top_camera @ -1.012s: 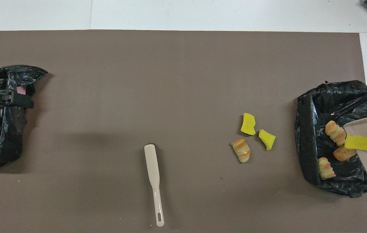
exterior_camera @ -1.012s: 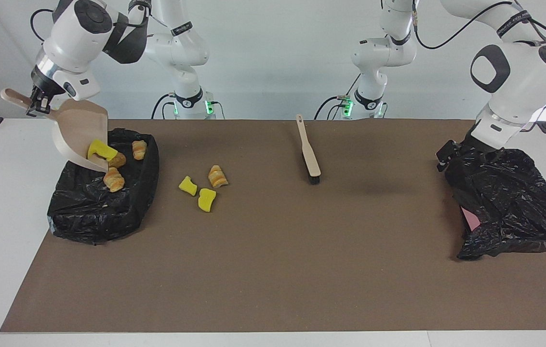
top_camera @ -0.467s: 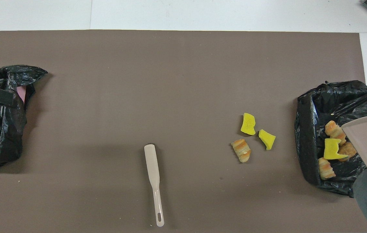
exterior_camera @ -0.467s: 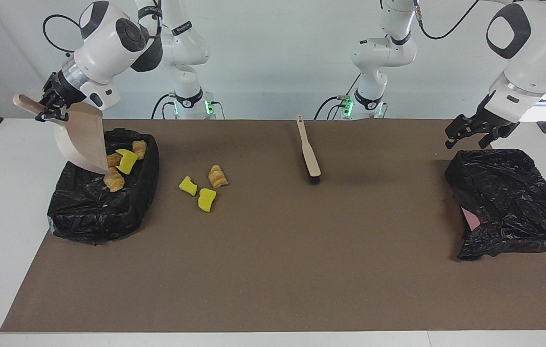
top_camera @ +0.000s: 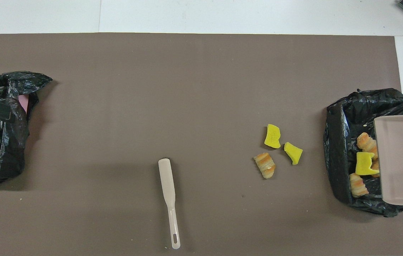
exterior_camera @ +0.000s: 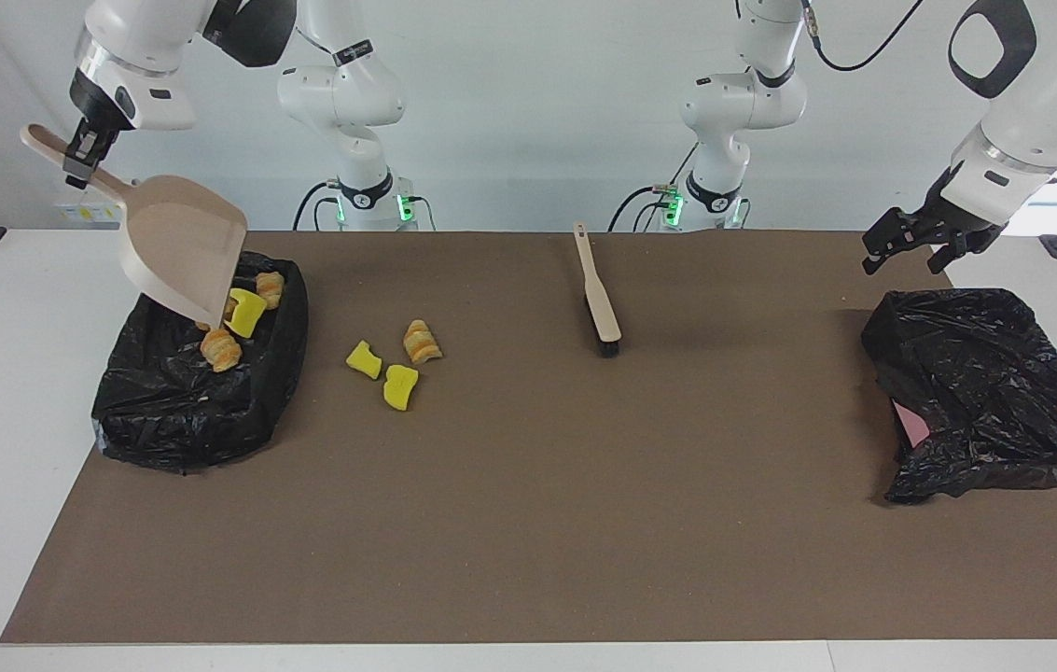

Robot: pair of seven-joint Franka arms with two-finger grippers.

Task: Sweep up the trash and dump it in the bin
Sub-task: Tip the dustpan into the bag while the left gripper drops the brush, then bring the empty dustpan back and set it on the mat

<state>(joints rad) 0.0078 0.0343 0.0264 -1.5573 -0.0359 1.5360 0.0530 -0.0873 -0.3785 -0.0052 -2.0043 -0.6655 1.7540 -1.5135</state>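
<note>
Lifting higher over bin (exterior_camera: 201, 392), right gripper (exterior_camera: 80, 168) clamped on dustpan (exterior_camera: 178, 257), left gripper (exterior_camera: 920, 245) spread, raised.

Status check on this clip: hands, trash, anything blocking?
Right hand shut on dustpan over bin. Left hand open over table. Three scraps on mat. Nothing blocking.

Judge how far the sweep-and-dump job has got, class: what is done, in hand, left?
Done: a yellow chunk and bread pieces lie in the black-lined bin. In hand: the right gripper holds the dustpan tipped over that bin; the left gripper waits, open. Left: three scraps on the mat beside the bin; the brush lies unused.
</note>
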